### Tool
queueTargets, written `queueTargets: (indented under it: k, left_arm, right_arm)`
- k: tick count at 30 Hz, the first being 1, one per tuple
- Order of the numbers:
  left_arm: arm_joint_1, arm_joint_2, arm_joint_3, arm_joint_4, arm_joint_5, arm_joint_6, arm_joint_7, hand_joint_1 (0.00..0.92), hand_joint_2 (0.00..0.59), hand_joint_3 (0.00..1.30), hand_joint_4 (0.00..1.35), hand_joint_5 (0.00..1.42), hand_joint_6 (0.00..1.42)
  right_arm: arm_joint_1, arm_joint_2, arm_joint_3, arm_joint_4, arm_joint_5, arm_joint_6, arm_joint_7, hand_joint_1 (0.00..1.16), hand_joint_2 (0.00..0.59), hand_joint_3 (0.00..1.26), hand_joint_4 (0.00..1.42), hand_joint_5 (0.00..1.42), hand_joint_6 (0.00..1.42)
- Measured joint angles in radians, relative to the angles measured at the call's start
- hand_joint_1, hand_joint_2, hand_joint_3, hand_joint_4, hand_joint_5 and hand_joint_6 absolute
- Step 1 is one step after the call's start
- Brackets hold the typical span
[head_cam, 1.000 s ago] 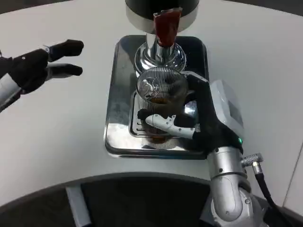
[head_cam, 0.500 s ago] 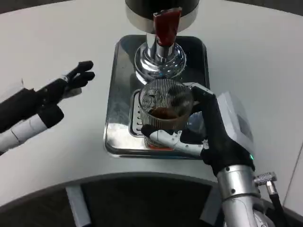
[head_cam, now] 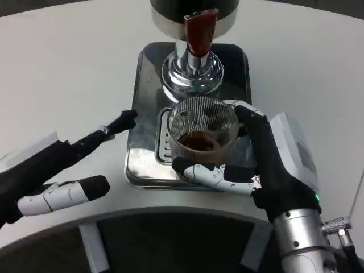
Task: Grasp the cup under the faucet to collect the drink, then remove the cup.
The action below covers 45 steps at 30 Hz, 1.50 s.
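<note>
Left hand [head_cam: 54, 173] near-left over the counter [head_cam: 68, 68], fingers spread, holding nothing; right hand [head_cam: 259, 170] wrapped round the cup [head_cam: 200, 133], part-full, above the tray [head_cam: 147, 91] near edge, faucet [head_cam: 199, 31] beyond; risk: tilt or left-hand bump slops the drink.

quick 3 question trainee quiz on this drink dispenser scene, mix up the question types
1. True or false: the right hand holds the cup.
2. What is inside the cup: A nothing, B brown liquid, C ice only?
3. Fill in: the left hand holds ____ and its fingers reach toward the metal tray.

Key: 1 true; 2 B; 3 nothing.
</note>
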<state>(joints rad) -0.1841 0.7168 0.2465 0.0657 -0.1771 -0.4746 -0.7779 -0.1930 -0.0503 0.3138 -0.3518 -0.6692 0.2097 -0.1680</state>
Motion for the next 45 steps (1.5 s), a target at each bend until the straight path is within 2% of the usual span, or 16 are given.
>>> queueTargets:
  k: [8,16,22,24,28,36,45]
  left_arm:
    - [0.057,-0.034,-0.017,-0.061,0.094,-0.016,0.113,0.000,0.059,0.00,0.00,0.00,0.00]
    - [0.100,-0.050,-0.017,-0.096,0.241,-0.131,0.240,0.003,0.064,0.00,0.00,0.00,0.00]
    - [0.142,-0.053,-0.017,-0.128,0.362,-0.169,0.334,0.069,0.070,0.00,0.00,0.00,0.00]
    - [0.154,-0.056,-0.017,-0.144,0.402,-0.174,0.363,0.086,0.069,0.00,0.00,0.00,0.00]
    - [0.182,-0.059,-0.018,-0.182,0.463,-0.184,0.411,0.179,0.082,0.00,0.00,0.00,0.00]
    - [0.254,-0.070,-0.025,-0.274,0.564,-0.183,0.461,0.271,0.104,0.00,0.00,0.00,0.00]
    - [0.319,-0.122,-0.035,-0.396,0.661,-0.124,0.496,0.323,0.118,0.00,0.00,0.00,0.00]
  right_arm:
    - [0.040,-0.009,0.003,-0.064,0.000,-0.002,0.040,1.01,0.164,0.98,1.13,1.16,1.37]
    - [0.100,-0.019,0.005,-0.123,-0.002,-0.003,0.066,1.01,0.164,0.98,1.13,1.16,1.38]
    - [0.139,-0.023,0.011,-0.160,-0.002,-0.008,0.083,1.01,0.162,0.98,1.13,1.16,1.38]
    - [0.146,-0.025,0.014,-0.170,-0.002,-0.013,0.088,1.01,0.159,0.98,1.13,1.16,1.38]
    - [0.174,-0.032,0.025,-0.196,-0.005,-0.018,0.100,1.01,0.157,0.98,1.13,1.16,1.38]
    - [0.223,-0.043,0.040,-0.232,-0.015,-0.032,0.127,1.01,0.153,0.98,1.13,1.16,1.38]
    - [0.272,-0.050,0.048,-0.298,-0.029,-0.037,0.152,1.01,0.147,0.97,1.13,1.15,1.38]
